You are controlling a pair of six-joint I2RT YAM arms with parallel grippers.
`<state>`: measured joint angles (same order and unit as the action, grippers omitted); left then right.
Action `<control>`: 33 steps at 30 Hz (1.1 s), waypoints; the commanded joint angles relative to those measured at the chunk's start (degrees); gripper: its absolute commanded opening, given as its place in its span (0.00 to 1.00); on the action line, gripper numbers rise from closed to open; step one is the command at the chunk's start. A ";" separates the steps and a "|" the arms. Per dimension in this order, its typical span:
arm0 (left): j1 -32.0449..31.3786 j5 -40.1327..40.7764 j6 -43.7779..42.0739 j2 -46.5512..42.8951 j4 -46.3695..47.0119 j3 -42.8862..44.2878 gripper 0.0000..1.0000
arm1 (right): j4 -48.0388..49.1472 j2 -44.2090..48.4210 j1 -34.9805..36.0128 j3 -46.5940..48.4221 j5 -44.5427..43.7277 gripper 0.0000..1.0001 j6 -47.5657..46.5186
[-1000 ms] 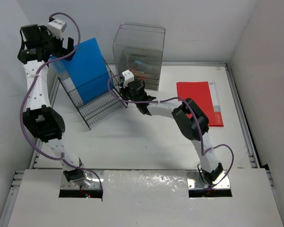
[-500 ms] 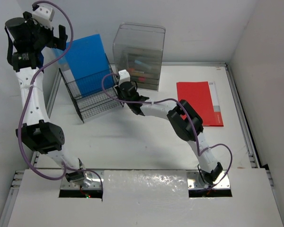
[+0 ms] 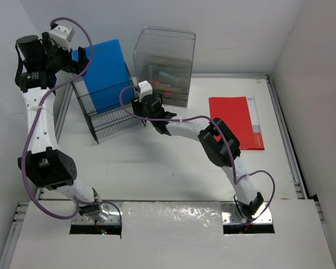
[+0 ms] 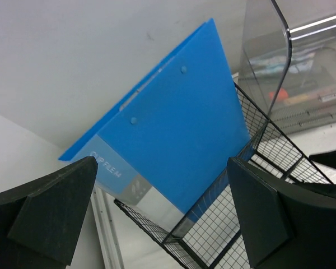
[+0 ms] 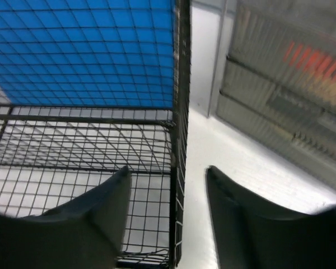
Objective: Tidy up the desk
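While the right pincer [image 5: 168, 210] stands half-open astride the rack's [image 3: 112, 120] corner wire, holding nothing, and the left pincer [image 4: 162, 207] hangs wide and empty by the blue folder [image 4: 179, 129], rack-placing on the table [image 3: 168, 168] looks finished (red folder [image 3: 235, 120] likely next), so the right must back clear.

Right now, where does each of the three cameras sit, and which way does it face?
Top: fixed above and behind the arms, looking down on the desk; both arms show.
Left wrist: high on the left tool, looking down at the blue clip file in the wire rack; both fingers show.
Right wrist: low on the right tool, facing the rack's corner; fingers straddle its edge.
Both wrist views share file, rack, clear drawer box.
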<state>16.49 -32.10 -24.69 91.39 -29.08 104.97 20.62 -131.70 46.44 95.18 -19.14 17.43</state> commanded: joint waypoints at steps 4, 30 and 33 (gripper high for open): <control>-0.58 -1.48 -1.06 -5.26 1.48 -0.73 1.00 | -0.74 13.82 -0.20 -1.13 9.98 0.81 -8.72; -6.03 -2.71 -9.24 -14.93 -0.36 -13.65 1.00 | -8.41 68.68 -68.57 -71.18 25.73 0.47 30.82; -6.03 -2.71 -9.85 -14.76 0.34 -14.79 1.00 | -8.67 69.12 -69.37 -73.28 23.01 0.53 31.26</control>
<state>10.94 -34.20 -32.84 77.93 -30.59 90.98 5.52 -64.01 -22.74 22.92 3.40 44.66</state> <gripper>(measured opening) 0.996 0.503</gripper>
